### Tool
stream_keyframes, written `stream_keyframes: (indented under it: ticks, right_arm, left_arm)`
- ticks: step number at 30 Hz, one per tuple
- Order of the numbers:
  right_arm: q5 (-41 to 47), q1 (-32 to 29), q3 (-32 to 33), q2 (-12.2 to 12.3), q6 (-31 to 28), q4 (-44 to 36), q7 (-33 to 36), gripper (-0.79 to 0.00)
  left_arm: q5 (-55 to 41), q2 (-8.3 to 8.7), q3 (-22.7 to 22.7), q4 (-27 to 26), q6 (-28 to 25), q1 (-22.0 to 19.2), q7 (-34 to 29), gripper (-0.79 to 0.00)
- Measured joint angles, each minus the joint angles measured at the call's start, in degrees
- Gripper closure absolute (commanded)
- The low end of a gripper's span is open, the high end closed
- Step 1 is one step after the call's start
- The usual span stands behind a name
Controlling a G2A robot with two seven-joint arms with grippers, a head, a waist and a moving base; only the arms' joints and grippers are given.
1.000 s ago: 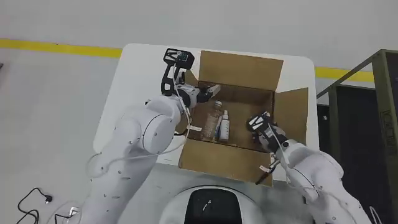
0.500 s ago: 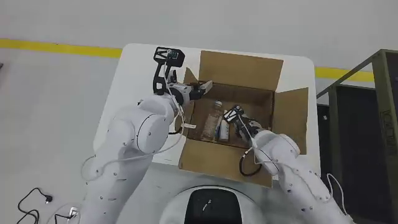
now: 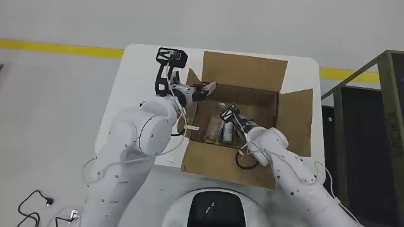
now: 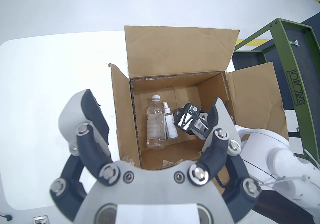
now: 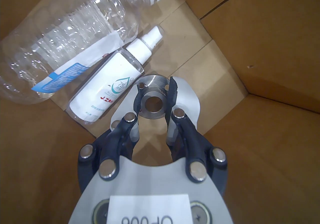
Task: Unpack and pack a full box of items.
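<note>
My right gripper (image 5: 155, 92) sat down inside the cardboard box (image 4: 175, 45), its jaws clenched on a round metal flange (image 5: 153, 80) with a hole through its middle. On the box floor, just beside that flange, a white spray bottle (image 5: 110, 85) lay flat. A clear plastic bottle (image 5: 67, 32) lay alongside it, nearer the box's left wall. My left gripper (image 4: 153, 105) hung above that left wall, jaws spread wide and holding nothing.
</note>
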Motion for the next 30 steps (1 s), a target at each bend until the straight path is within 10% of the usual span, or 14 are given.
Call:
stream_keyframes:
  ticks: [1, 3, 16, 18, 20, 30]
  right_arm:
    - [0.02, 0.10, -0.03, -0.12, 0.06, 0.42, -0.03, -0.665]
    - [0.04, 0.19, 0.07, -0.24, 0.16, 0.70, 0.00, -0.785]
    - [-0.11, -10.71, 12.50, 2.39, -1.34, -22.75, 1.30, -0.770]
    - [1.72, -14.14, 16.84, 3.05, -2.07, -28.83, 0.87, -0.508]
    - [4.35, -18.15, 22.53, 3.76, -3.22, -35.22, 1.08, -0.046]
    - [20.02, -33.47, 50.17, 5.19, -9.66, -47.32, -7.61, 0.000]
  left_arm:
    - [0.00, 0.00, 0.00, 0.00, 0.00, 0.00, 0.00, -0.785]
    - [0.00, 0.00, 0.00, 0.00, 0.00, 0.00, 0.00, -0.785]
    - [0.00, 0.00, 0.00, 0.00, 0.00, 0.00, 0.00, -0.785]
    - [0.00, 0.00, 0.00, 0.00, 0.00, 0.00, 0.00, -0.785]
    - [0.00, 0.00, 0.00, 0.00, 0.00, 0.00, 0.00, -0.785]
    - [0.00, 0.00, 0.00, 0.00, 0.00, 0.00, 0.00, -0.785]
